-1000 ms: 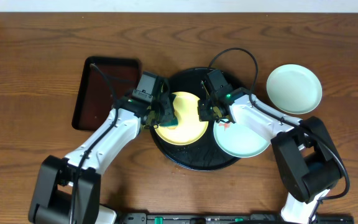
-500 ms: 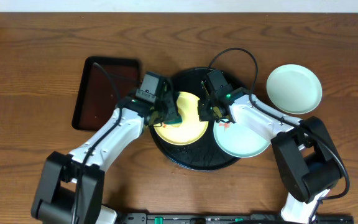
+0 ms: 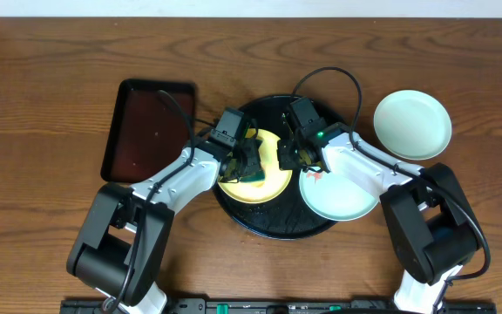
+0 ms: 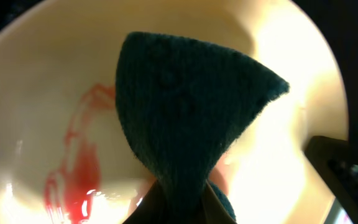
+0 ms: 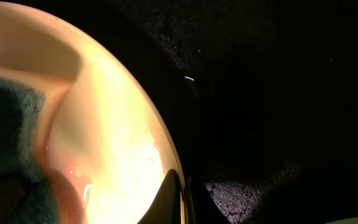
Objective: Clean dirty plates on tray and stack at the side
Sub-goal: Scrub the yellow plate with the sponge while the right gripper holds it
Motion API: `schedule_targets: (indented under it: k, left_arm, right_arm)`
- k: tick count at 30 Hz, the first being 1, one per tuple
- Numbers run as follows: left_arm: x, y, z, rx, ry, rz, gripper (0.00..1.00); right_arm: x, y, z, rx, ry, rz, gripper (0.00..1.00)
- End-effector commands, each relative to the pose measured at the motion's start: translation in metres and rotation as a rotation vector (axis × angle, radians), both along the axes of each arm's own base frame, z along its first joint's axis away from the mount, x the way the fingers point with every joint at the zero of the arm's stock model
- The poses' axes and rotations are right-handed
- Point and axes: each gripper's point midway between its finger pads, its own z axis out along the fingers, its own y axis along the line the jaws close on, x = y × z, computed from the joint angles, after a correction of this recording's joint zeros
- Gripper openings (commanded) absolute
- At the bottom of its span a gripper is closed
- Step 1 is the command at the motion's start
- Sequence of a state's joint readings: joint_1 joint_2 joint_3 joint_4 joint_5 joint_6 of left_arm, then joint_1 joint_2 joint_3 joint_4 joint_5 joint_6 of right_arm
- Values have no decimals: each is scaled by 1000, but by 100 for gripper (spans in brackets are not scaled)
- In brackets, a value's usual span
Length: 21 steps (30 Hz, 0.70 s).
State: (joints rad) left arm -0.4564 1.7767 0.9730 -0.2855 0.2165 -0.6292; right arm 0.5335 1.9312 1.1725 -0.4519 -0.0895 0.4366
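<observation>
Left gripper (image 3: 249, 166) clamped on green sponge (image 4: 185, 106), red smear (image 4: 73, 162) on yellow plate (image 4: 42, 81) half hidden, right gripper (image 5: 182, 199) pinching its rim, tips cropped

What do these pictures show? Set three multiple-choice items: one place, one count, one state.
1. The round pale yellow plate lies: A on the wooden table; B on the round glossy black tray; C on another plate.
2. Plates on that tray number: A one; B three; C two.
3. The yellow plate is: A smeared red; B spotless; C cracked.
Key: B, the black rim rings it overhead; C, the yellow one and one round pale mint plate, the other mint plate lying on the table; A, the left wrist view shows red streaks.
</observation>
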Motion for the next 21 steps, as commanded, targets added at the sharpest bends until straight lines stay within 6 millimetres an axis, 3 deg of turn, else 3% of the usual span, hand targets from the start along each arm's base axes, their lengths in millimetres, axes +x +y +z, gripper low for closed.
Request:
schedule_targets:
  k: [1,7,9,12,17,19,21]
  left_arm:
    - [-2,38,-21,199,10,72,7]
    - [1,58,-5,258,-18,153,7]
    - [6,88,17,398,-101,216,7]
    - [10,98,34,433,-156,245,8]
    - [13,95,54,382,-202,286,7]
    - [13,82,55,296,-185,294,8]
    - [11,49,53,131,-142,230,7]
  right_arm:
    - [0,-2,-4,-30,-3,-13,1]
    - [0,-2,-4,-30,-3,-13,1]
    - [0,-2,-4,-30,-3,-13,1]
    - [0,-2,-4,-30,-3,-13,1]
    - [0,-2,-4,-29,-4,-13,1]
    - [0,-2,-4,-30,-3,-13,1]
    - [0,-2,-4,-29,-4,-13,1]
